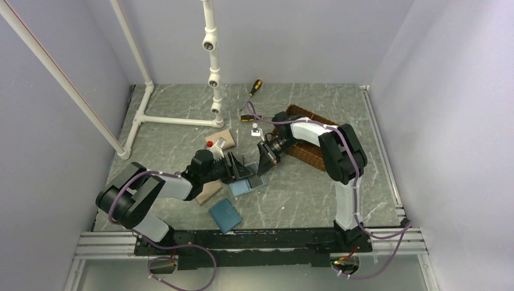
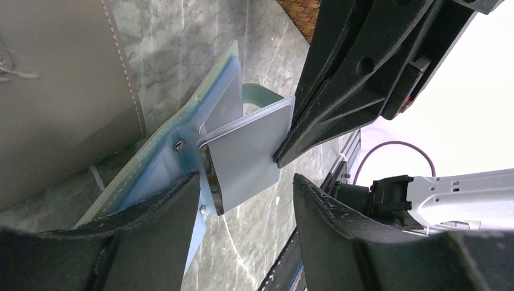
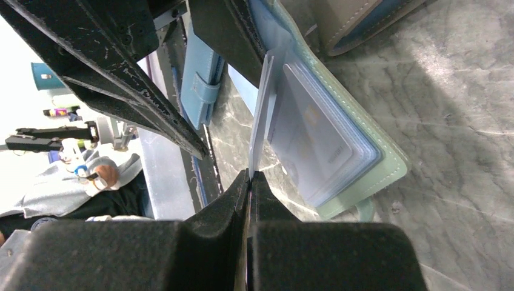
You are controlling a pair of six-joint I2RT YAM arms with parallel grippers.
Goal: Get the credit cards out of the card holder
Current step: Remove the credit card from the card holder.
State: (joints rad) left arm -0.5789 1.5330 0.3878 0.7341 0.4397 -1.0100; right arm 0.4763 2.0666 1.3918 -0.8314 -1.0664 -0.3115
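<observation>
Right gripper (image 3: 250,182) closed tight, pinching the free edge of a pale grey leaf (image 2: 242,159) that stands up out of the card holder (image 3: 391,167). Cannot tell if the leaf is a bare card or a plastic sleeve with a card in it.

Card holder lies open on the table (image 1: 303,194), right under and just past the right jaws, pale blue-green inside facing up. Its stack of clear sleeves lies flat on the side of the pinch away from the left jaws. A pale card (image 3: 309,142) sits tucked in the top sleeve.

Left gripper (image 2: 245,177) open wide, jaws facing the right jaws with the raised leaf in front of the gap. One left finger (image 2: 163,224) is down over the holder's inner flap and looks to be touching it. The other finger (image 2: 339,230) hangs over bare table. Tips of the two grippers are near each other, only the leaf between.

Tan wallet (image 1: 209,191) lies just behind the left jaws, partly under that arm. Dark blue wallet (image 1: 224,215) is nearer the arm bases than either set of jaws, apart from the holder. Basket (image 1: 309,151) sits behind the right jaws, under the right arm. Screwdriver (image 1: 254,88) and white pipe frame (image 1: 212,60) well beyond both jaws
</observation>
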